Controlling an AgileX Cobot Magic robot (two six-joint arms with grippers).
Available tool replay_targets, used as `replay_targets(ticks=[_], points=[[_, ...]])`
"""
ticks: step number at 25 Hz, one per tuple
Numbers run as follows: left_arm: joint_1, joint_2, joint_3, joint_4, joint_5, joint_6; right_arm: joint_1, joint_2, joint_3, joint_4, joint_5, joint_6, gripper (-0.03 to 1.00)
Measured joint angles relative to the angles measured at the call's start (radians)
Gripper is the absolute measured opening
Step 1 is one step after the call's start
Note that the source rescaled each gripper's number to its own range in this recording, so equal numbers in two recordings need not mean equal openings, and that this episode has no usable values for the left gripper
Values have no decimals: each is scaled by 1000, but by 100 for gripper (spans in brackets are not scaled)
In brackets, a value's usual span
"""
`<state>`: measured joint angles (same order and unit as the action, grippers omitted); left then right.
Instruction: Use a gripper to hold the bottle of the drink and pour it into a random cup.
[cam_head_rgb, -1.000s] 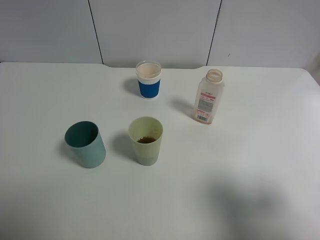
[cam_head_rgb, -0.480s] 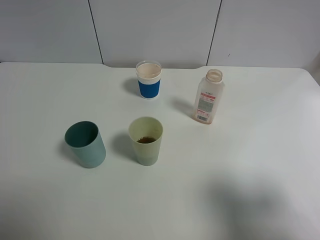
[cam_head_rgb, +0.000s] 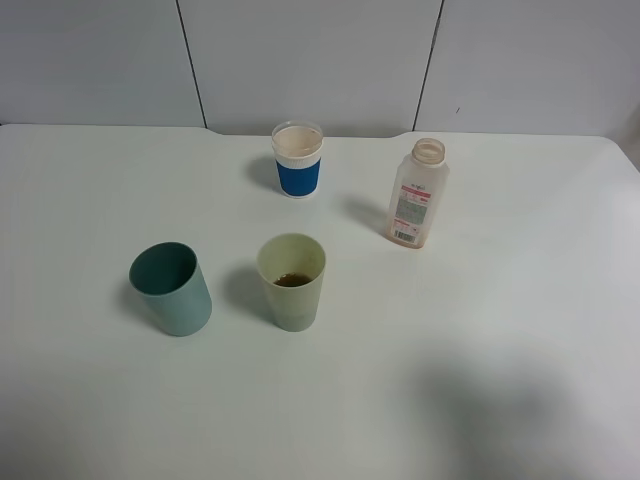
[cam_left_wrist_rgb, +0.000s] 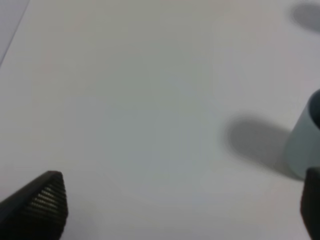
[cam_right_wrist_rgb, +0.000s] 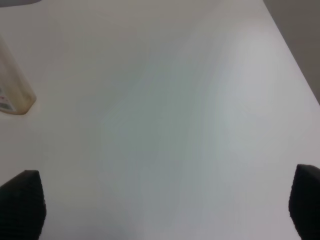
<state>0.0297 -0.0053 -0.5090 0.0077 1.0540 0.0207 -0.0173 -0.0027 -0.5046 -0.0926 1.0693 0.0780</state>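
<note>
Pouring looks finished: the bottle (cam_head_rgb: 417, 194) stands near-empty on the desk (cam_head_rgb: 500, 330), brown drink (cam_head_rgb: 292, 280) in the yellow-green cup (cam_head_rgb: 291, 281). Both claws, left (cam_left_wrist_rgb: 182, 205) and right (cam_right_wrist_rgb: 167, 210), hang spread, empty; retreat seems next.

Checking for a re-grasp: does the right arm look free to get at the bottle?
Probably yes. The bottle stands upright and alone, apart from the cups; the right end effector is open with only bare table ahead.

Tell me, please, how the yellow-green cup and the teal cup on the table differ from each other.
The yellow-green cup holds a little brown drink at its bottom, while the teal cup shows no liquid. The yellow-green cup stands nearer the middle of the table; the teal cup stands to its left in the high view and looks more tilted there. Both are plain, tapered, open-topped tumblers of similar height.
</note>
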Motion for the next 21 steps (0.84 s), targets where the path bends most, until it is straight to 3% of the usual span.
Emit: replay_targets(ticks=[21], points=[[0, 0, 0, 0, 0, 0, 0, 0, 0, 0, 0, 0, 98]])
